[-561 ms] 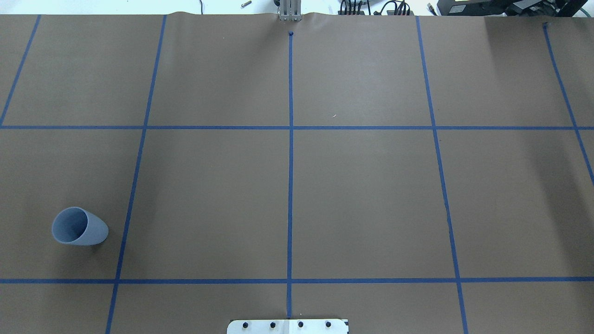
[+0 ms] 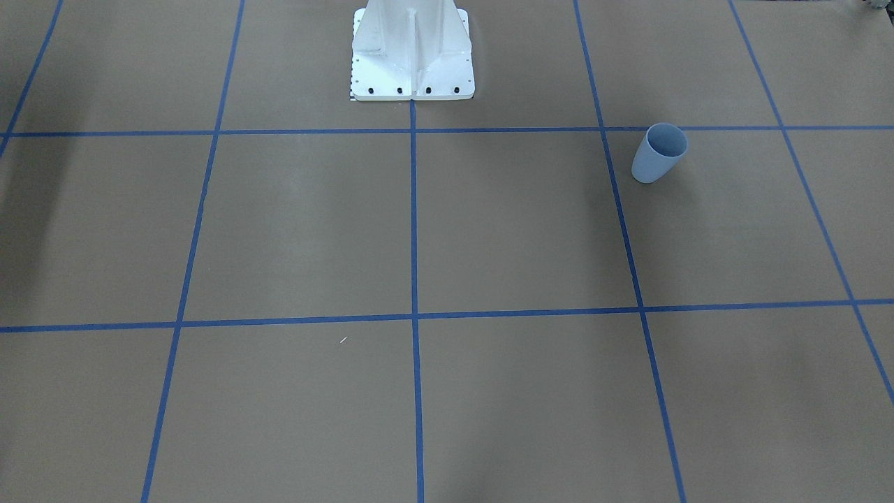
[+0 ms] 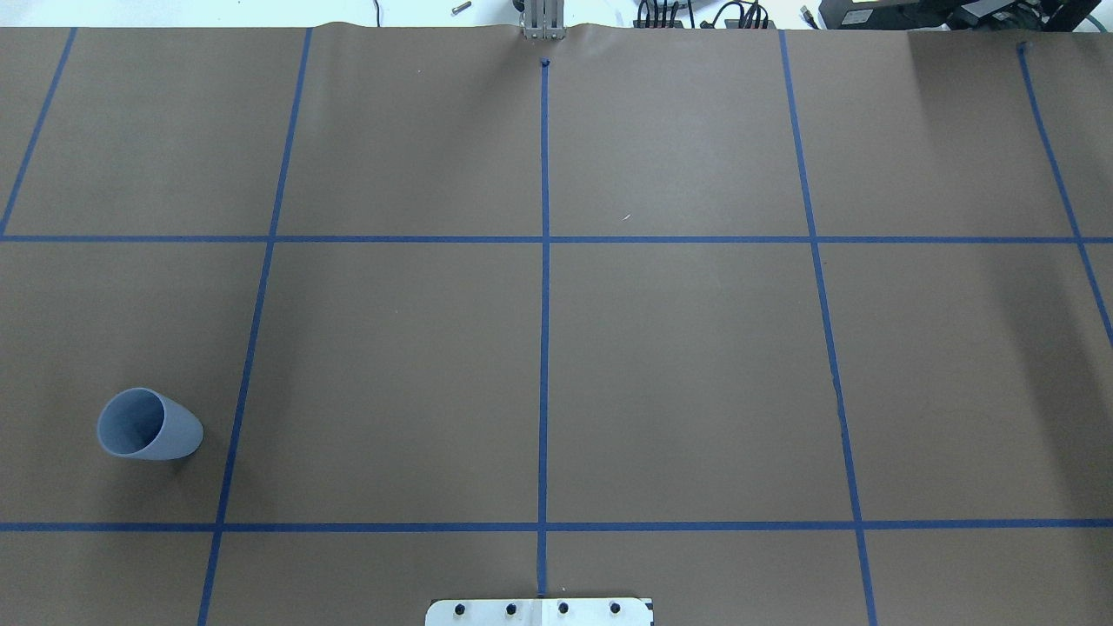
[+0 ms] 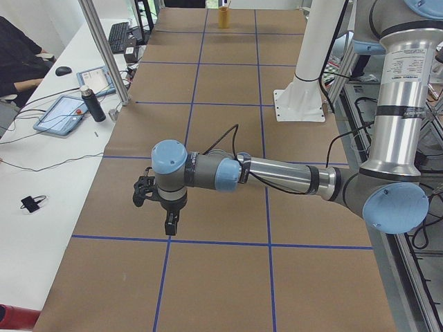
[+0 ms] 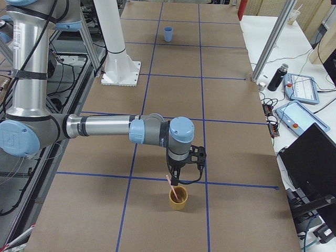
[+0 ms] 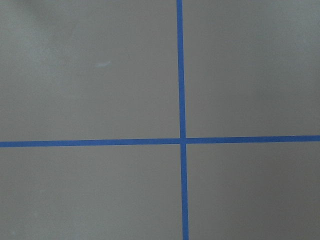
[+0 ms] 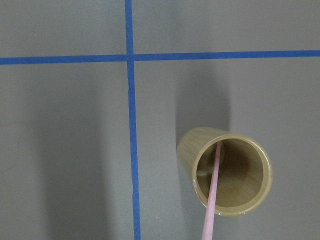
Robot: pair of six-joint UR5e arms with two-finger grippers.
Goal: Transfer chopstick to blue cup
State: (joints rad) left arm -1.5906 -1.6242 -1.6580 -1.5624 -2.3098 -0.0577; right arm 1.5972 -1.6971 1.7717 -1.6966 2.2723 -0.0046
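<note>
The blue cup [image 3: 148,424] stands upright on the table's left side near the front; it also shows in the front-facing view [image 2: 658,152] and far off in the right side view [image 5: 168,34]. A pale pink chopstick [image 7: 212,200] leans inside a yellow bamboo cup [image 7: 227,175] and sticks out over its rim [image 5: 170,182]. My right gripper [image 5: 181,176] hangs just above that bamboo cup [image 5: 178,198]; I cannot tell whether it is open or shut. My left gripper [image 4: 156,207] hangs low over bare table, far from both cups; I cannot tell its state.
The brown paper table top [image 3: 678,374] carries a grid of blue tape lines. The white robot base [image 2: 412,52] stands at the middle near edge. Tablets, a bottle and cables lie on the side benches [image 5: 296,89] beyond the table's long edge.
</note>
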